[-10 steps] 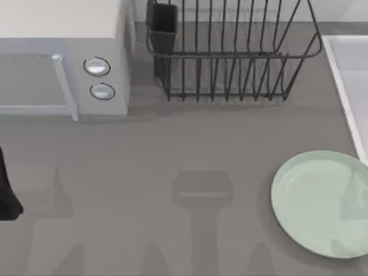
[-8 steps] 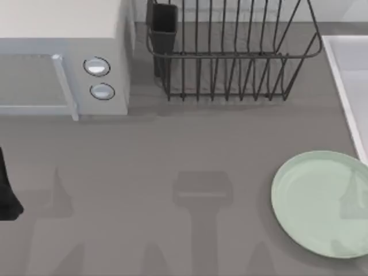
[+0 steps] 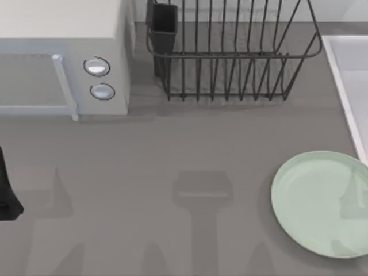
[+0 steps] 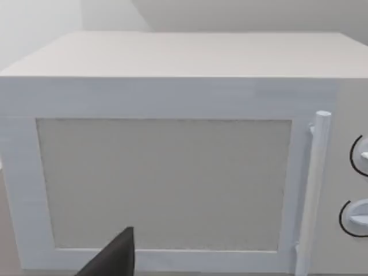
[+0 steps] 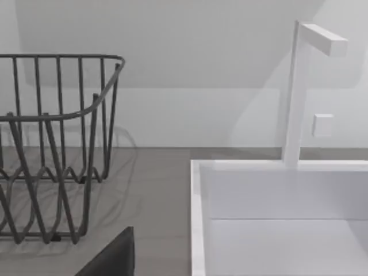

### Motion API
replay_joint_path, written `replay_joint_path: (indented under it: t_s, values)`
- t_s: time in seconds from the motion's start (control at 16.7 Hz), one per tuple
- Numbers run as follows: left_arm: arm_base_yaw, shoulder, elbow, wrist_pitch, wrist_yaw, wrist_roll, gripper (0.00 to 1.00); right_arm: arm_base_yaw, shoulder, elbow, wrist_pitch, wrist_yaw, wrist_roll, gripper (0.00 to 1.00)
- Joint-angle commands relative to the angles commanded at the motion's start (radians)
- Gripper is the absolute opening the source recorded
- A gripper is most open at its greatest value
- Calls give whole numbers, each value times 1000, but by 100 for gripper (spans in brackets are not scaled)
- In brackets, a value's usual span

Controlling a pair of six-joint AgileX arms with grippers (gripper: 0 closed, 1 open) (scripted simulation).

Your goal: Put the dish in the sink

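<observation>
Dish (image 3: 321, 202), pale mint-green, lies flat on the grey tabletop (image 3: 172, 149) at near right, its right edge cut by the frame, just beside the sink's rim. Nothing holds it. Sink (image 3: 352, 80) runs along the right edge, pale raised rim, basin recessed; the right wrist view shows its rim (image 5: 198, 218) and a white faucet (image 5: 299, 92) standing at its far side. Black wire dish rack (image 3: 230, 52) stands at far centre-right, with a dark cup holder (image 3: 164, 26) on its left end. White microwave (image 3: 57, 57) at far left, door shut, two round knobs (image 3: 96, 66) on its right.

Left arm (image 3: 7, 190) is a dark shape at the left edge, well apart from the dish. A dark end effector fingertip (image 4: 112, 259) shows in the left wrist view, facing the microwave; another (image 5: 112, 259) in the right wrist view. Cannot tell how far either end effector is open; neither has hold of anything visible.
</observation>
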Motion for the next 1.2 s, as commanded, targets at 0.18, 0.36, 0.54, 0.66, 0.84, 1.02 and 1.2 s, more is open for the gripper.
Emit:
replay_joint_path:
  t_s: [0.18, 0.36, 0.54, 0.66, 0.84, 1.02, 1.2]
  values:
    - [0, 0, 0, 0, 0, 0, 100, 0, 0, 0, 0, 0, 0, 100]
    - [0, 0, 0, 0, 0, 0, 100, 0, 0, 0, 0, 0, 0, 100]
    - [0, 0, 0, 0, 0, 0, 100, 0, 0, 0, 0, 0, 0, 100]
    - [0, 0, 0, 0, 0, 0, 100, 0, 0, 0, 0, 0, 0, 100]
    - [0, 0, 0, 0, 0, 0, 100, 0, 0, 0, 0, 0, 0, 100]
    - [0, 0, 0, 0, 0, 0, 100, 25, 63, 59, -48, 0, 25, 100]
    - [0, 0, 0, 0, 0, 0, 100, 81, 223, 192, -155, 0, 83, 100]
